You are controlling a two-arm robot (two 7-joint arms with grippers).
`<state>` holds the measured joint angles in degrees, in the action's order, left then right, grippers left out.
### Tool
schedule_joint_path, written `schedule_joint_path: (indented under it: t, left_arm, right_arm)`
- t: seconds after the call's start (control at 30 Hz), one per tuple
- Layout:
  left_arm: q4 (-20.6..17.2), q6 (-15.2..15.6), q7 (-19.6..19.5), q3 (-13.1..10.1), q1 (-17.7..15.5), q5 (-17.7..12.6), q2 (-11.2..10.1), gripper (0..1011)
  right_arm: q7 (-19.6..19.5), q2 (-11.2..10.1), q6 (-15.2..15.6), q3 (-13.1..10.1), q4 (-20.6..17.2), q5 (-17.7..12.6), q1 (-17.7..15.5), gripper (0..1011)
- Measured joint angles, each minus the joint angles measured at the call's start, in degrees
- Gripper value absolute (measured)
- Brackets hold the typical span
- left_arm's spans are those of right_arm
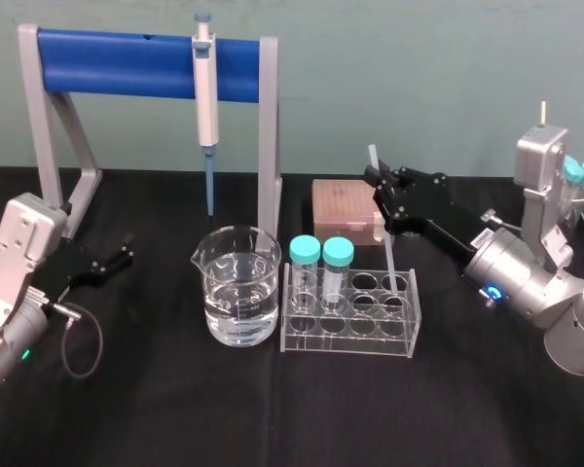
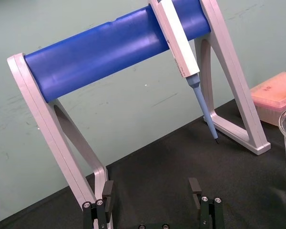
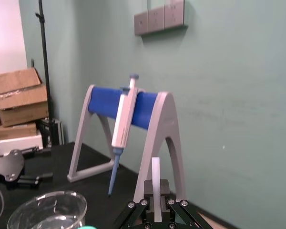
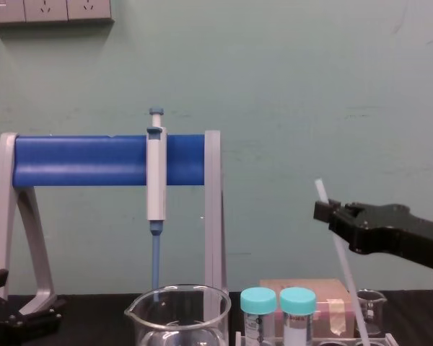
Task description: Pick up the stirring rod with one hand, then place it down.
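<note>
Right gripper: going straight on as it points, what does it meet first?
Probably the near leg of the grey blue-barred stand, beyond the thin translucent stirring rod held by the black right gripper; depth unclear.

The stirring rod (image 1: 390,255) was a long, thin, translucent-white stick, standing nearly upright with a slight lean (its top tipped toward the robot's left). The right gripper (image 1: 376,178), black with angular jaws on a black arm, was clamped on it near the upper end, with a short stub of rod showing above the fingers. Below the grip the rod ran down to the right end of the clear tube rack (image 1: 350,339); whether its tip touched the rack's floor could not be told.
</note>
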<state>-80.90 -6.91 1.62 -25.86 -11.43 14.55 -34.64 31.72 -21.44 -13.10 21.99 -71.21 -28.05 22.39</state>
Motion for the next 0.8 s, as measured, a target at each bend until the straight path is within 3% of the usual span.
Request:
schedule_joint_path:
  t: [0.17, 0.37, 0.57, 0.8]
  left_arm:
    - [0.0, 0.0, 0.0, 0.0, 0.0, 0.0, 0.0, 1000]
    - [0.0, 0.0, 0.0, 0.0, 0.0, 0.0, 0.0, 1000]
    - [0.0, 0.0, 0.0, 0.0, 0.0, 0.0, 0.0, 1000]
    - [0.0, 0.0, 0.0, 0.0, 0.0, 0.0, 0.0, 1000]
  right_arm:
    - [-0.1, 0.2, -2.0, -1.6, -1.7, 0.3, -0.6, 72]
    - [-1.4, 0.2, -4.4, -5.4, -6.9, -0.1, -1.7, 72]
    - [-3.3, 0.0, -4.9, -8.6, -10.9, -0.2, -3.2, 72]
    - [-4.5, 0.1, -4.5, -10.2, -12.1, 0.4, -4.2, 72]
